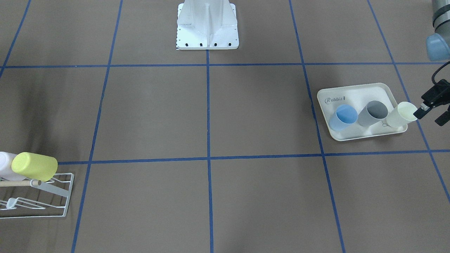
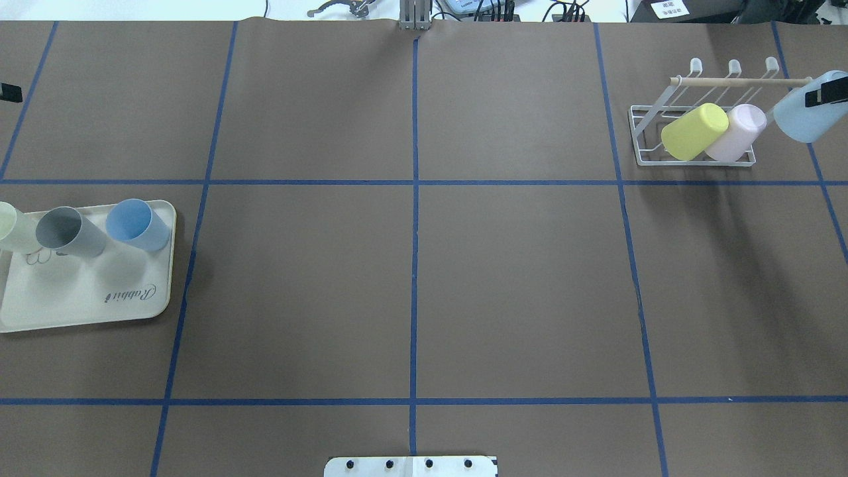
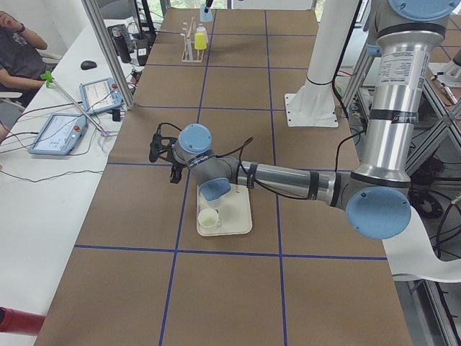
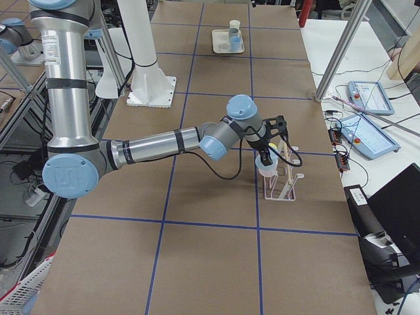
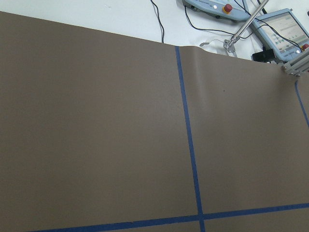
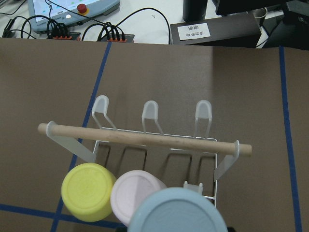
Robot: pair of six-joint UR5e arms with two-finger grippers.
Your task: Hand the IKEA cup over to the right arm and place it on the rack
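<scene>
Firstly, edges: we find the rack (image 2: 637, 136) near the surface's (image 2: 411, 285) far right corner in the overhead view. The cream tray (image 2: 86, 298) lies at the left edge, partly cut off by the frame. The two are well apart, w/ taped grid squares between.

R pincer (image 2: 821, 97) pinches the pale blue IKEA cup (image 2: 801, 118), tilted and off the surface. Cup is at the dowel's (image 2: 729, 81) right end, just beside the pink cup (image 2: 739, 132); yellow cup (image 2: 693, 131) is next along. We cannot tell whether it touches the rack.

L pincer (image 1: 429, 117) is spread, hovering past the tray's outer edge. One finger is well above and to the side of the cream cup's (image 1: 400, 115) rim. Grey cup (image 1: 373, 113) & blue cup (image 1: 344, 117) stand alongside on the tray.
</scene>
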